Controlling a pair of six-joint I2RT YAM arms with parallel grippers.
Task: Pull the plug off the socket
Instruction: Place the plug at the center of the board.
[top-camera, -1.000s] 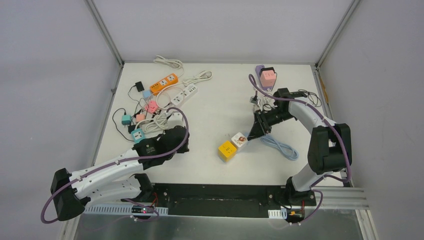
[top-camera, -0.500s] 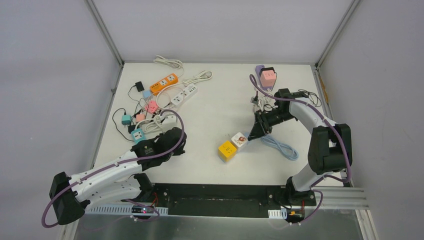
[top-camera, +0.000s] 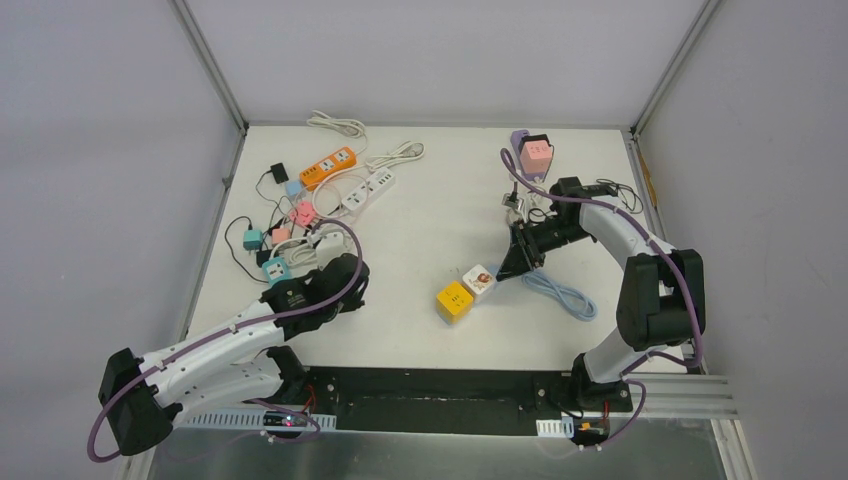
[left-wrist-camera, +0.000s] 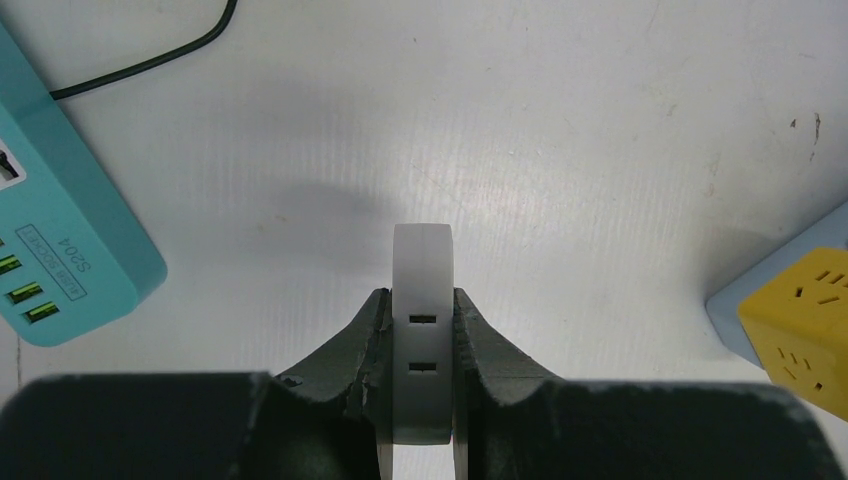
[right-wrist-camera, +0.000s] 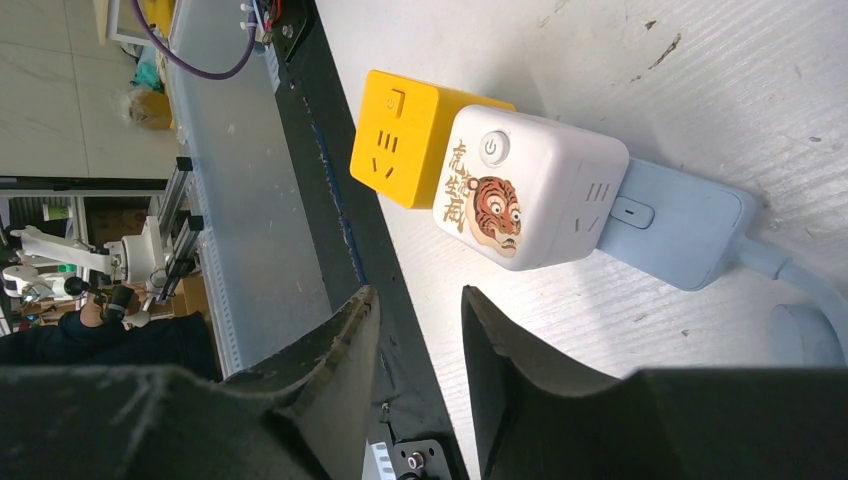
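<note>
White plug (left-wrist-camera: 421, 335), clamped between jaws of left tool (left-wrist-camera: 421, 300)

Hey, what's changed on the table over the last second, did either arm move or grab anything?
The left gripper, still shut on a white adapter, moved left and slightly toward the near edge, lowering a little. Nothing was grabbed or released. The right gripper stayed open beside the white tiger cube; that cube and the yellow cube did not move.
</note>
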